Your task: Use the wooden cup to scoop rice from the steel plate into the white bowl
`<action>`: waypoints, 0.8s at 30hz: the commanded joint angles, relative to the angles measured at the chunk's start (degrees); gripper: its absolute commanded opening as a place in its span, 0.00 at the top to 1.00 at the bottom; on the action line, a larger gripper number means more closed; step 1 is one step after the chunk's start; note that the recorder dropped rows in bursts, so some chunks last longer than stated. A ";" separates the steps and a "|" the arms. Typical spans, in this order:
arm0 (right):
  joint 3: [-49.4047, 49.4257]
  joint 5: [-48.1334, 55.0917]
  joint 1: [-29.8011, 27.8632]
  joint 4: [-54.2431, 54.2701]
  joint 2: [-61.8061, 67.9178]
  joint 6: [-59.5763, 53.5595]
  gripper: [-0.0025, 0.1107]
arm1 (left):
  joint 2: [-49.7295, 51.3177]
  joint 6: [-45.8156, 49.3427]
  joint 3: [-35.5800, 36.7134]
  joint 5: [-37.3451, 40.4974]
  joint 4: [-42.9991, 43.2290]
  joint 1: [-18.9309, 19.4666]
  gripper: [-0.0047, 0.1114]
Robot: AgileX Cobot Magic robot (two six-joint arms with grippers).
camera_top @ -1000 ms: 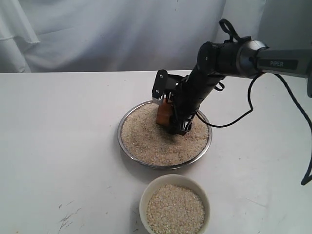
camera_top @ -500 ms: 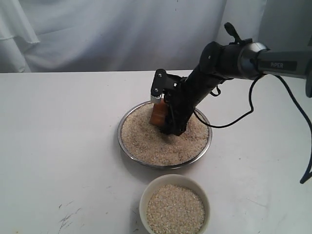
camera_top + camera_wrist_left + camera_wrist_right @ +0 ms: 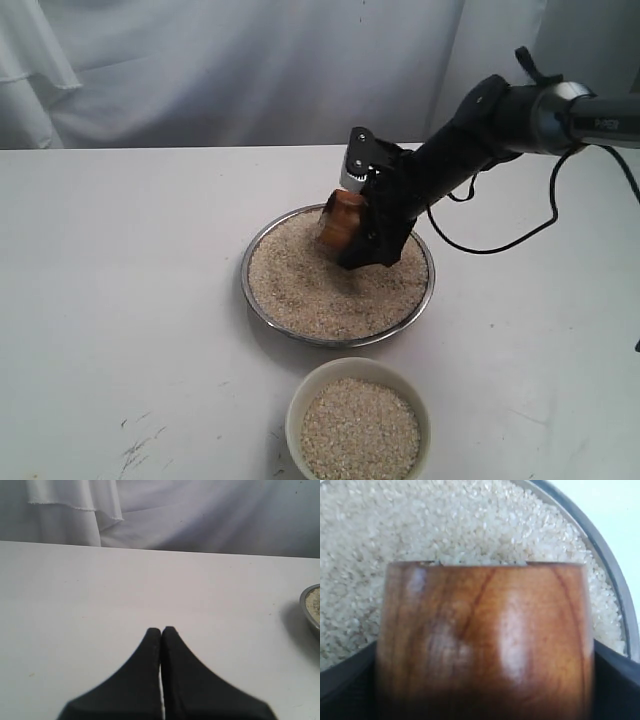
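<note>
The steel plate (image 3: 262, 308) sits mid-table, heaped with rice (image 3: 320, 285). My right gripper (image 3: 352, 225) is shut on the wooden cup (image 3: 340, 217), holding it tilted over the plate's far side, its lower edge at the rice. In the right wrist view the cup (image 3: 485, 640) fills the frame between black fingers (image 3: 345, 675), with rice (image 3: 445, 525) beyond it and the plate rim (image 3: 605, 555) at the edge. The white bowl (image 3: 300, 402), filled with rice, stands at the near edge. My left gripper (image 3: 161, 630) is shut and empty above bare table, the plate rim (image 3: 309, 615) off to one side.
A white cloth backdrop (image 3: 230, 70) hangs behind the white table (image 3: 120, 300). The right arm's black cable (image 3: 500, 240) loops above the table right of the plate. A few dark scuffs (image 3: 135, 445) mark the near-left tabletop.
The right arm has swung right and tilted its hand, and the cup has tipped from steeply mouth-down toward level and risen slightly out of the rice.
</note>
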 commanded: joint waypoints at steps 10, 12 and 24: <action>0.22 19.27 -6.73 20.25 0.38 -18.90 0.98 | -0.24 -0.03 0.28 -0.39 0.06 -0.15 0.96; 0.22 19.27 -7.14 19.61 0.38 -18.41 0.98 | -0.24 -0.03 0.28 -0.39 0.06 -0.15 0.96; 0.22 19.27 -7.26 23.54 -4.44 -8.98 0.98 | -0.24 -0.03 0.28 -0.39 0.06 -0.15 0.96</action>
